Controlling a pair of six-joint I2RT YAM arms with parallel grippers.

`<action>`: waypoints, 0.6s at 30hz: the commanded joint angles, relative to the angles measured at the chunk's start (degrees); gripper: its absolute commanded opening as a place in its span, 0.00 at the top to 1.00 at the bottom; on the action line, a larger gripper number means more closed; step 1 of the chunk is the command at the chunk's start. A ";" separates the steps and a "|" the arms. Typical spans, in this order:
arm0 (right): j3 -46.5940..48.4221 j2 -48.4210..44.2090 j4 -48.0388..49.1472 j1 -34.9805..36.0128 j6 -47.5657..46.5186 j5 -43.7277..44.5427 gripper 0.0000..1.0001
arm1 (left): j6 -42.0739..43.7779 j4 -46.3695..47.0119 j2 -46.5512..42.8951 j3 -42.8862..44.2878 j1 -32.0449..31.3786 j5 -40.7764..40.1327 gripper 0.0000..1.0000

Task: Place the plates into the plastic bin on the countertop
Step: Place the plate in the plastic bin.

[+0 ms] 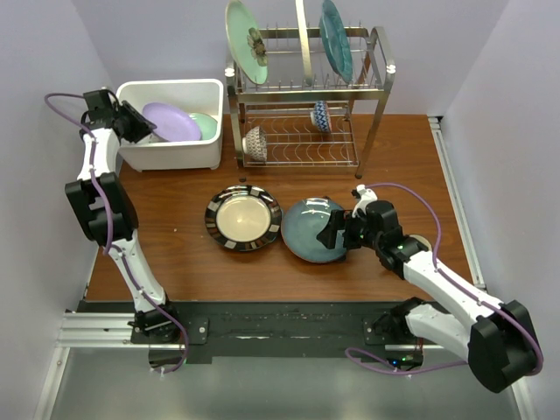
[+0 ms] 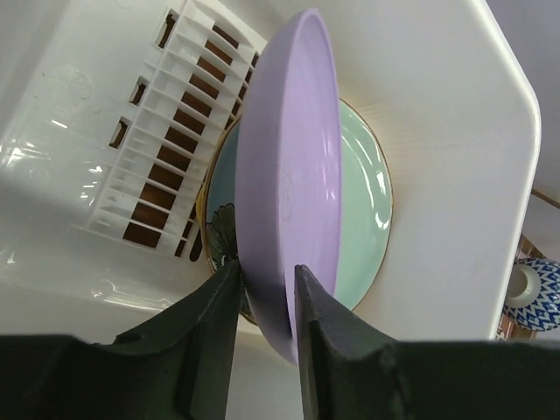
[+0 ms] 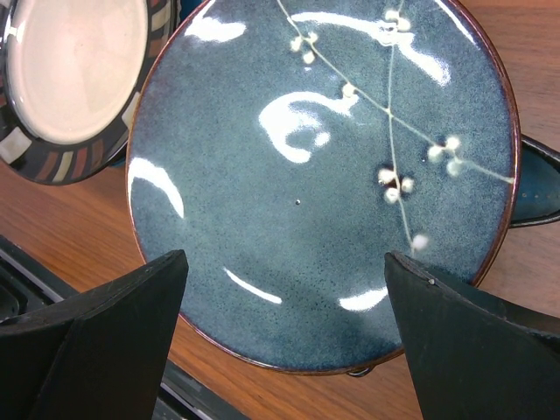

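The lavender plate (image 1: 171, 121) is inside the plastic bin (image 1: 171, 157) at the back left of the table (image 1: 262, 267). It stands steeply tilted on edge, its lower rim between the fingers of the left gripper (image 1: 144, 127). In the left wrist view the two fingers (image 2: 219, 315) lie close against either face of the lavender plate (image 2: 289, 175). I cannot tell whether they press on it or stand a hair off. Just behind it, a pale green plate (image 2: 363, 210) leans against the wall of the bin (image 2: 437, 131). A darker plate edge (image 2: 219, 232) shows beside it, mostly hidden. The bin's slotted floor (image 2: 166, 149) is bare on the far side.

Two more plates lie flat in the middle of the table, touching or nearly so. They are the black-striped plate (image 1: 243, 218) with a cream centre and, to its right, a blue-teal plate (image 1: 311, 232) painted with a white blossom sprig. The right gripper (image 1: 337, 229) hangs over this plate's right edge with its jaws spread wide and nothing between them. In the right wrist view its fingers (image 3: 131, 324) frame the near part of the blue-teal plate (image 3: 315, 175). A dark blue edge (image 3: 535, 179) pokes out from beneath, possibly another plate.

Behind stands a wire dish rack (image 1: 306, 131) with upright plates on the top tier and two small bowls (image 1: 255, 143) below.
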 commanded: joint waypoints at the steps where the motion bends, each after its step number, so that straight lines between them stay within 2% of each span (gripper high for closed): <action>1: -0.45 -1.44 0.47 0.13 0.13 0.96 0.01 | 1.01 0.36 -0.15 1.08 1.04 1.46 0.60; 9: -0.80 -2.32 0.03 0.13 0.13 1.14 0.01 | 1.71 2.20 -4.63 -1.47 1.30 -1.18 0.36; 14: -0.72 -2.58 -0.23 0.22 0.21 1.14 0.02 | 1.46 3.52 -8.85 -3.14 1.39 -1.10 0.33; 18: -0.37 -2.50 -0.32 0.22 0.21 1.23 0.01 | 0.14 7.81 -15.51 -7.43 1.39 1.10 0.32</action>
